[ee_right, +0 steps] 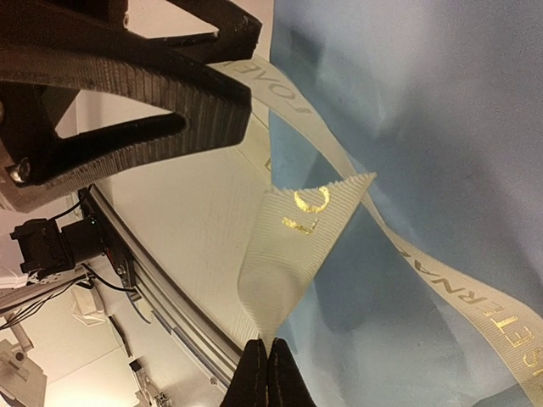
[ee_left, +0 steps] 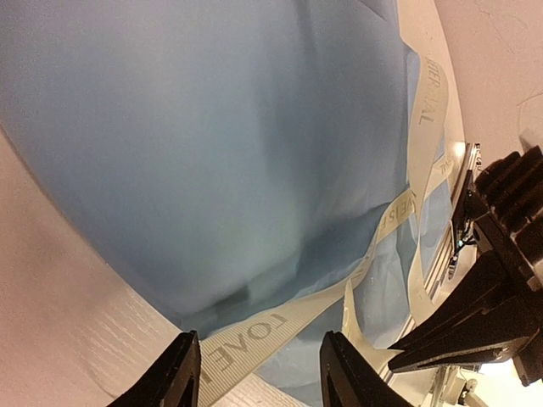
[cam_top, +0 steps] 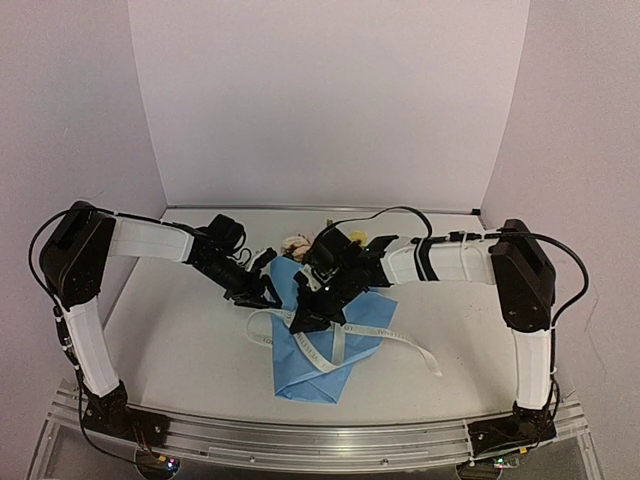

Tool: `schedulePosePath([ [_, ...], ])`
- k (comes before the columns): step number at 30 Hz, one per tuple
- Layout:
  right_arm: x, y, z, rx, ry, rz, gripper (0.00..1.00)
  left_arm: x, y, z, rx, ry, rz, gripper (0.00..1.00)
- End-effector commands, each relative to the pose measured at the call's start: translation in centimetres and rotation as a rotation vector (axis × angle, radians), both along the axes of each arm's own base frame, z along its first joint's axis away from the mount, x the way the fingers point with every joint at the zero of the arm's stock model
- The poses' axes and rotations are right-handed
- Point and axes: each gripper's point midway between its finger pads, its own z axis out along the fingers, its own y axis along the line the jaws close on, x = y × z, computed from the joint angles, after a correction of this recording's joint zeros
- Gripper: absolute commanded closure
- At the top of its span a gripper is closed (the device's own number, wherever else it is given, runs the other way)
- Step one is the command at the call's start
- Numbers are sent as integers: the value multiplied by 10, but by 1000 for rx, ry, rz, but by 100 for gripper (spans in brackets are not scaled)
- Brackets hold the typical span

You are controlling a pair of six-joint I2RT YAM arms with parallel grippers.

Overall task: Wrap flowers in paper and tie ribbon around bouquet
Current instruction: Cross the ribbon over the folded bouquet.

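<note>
The right tool (ee_right: 267, 373) pinches the ribbon (ee_right: 297, 246) in a fold over the bouquet (cam_top: 320, 350) on the desk (cam_top: 190, 340), while the left tool (ee_left: 259, 343) stands open astride another stretch, likely ready to grab it for tying.

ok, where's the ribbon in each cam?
Top external: ribbon looped over the blue paper mid-table, tail trailing right.
Left wrist: ribbon bottom centre, between the open fingers of the left hand; more at the right edge.
Right wrist: ribbon centre, folded end pinched in the right hand.
Shared landmark: the blue paper under it in every view.
</note>
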Motion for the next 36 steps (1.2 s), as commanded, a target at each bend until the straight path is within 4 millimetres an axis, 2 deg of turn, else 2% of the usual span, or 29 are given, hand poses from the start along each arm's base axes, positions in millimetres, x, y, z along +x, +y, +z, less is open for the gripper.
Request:
schedulePosePath([
  [1,3,14,5,38,11,7,100,-3,-3,27,-30,-70,-43,50],
  [8,5,21,0,39,35,3,100,-8,-6,13,42,-70,-71,54],
  [13,6,24,-1,42,42,1,100,-4,-11,9,69,-84,-77,58],
  [16,5,24,-4,38,49,1,100,-2,-14,11,71,-91,-84,66],
  [21,5,23,-6,34,54,-2,100,0,-17,8,84,-90,-94,85],
  [24,5,23,-7,34,62,0,100,1,-17,9,87,-98,-93,91],
  [25,4,24,-7,37,66,3,100,2,-16,11,91,-107,-88,89],
  [27,3,26,-6,45,76,8,100,8,-13,16,108,-143,-57,77],
  [32,2,31,-4,62,97,20,100,30,9,41,112,-225,83,61],
  [34,2,32,-6,60,103,18,100,29,12,45,112,-236,82,56],
  [36,3,33,-8,58,107,14,100,24,15,37,138,-223,54,54],
])
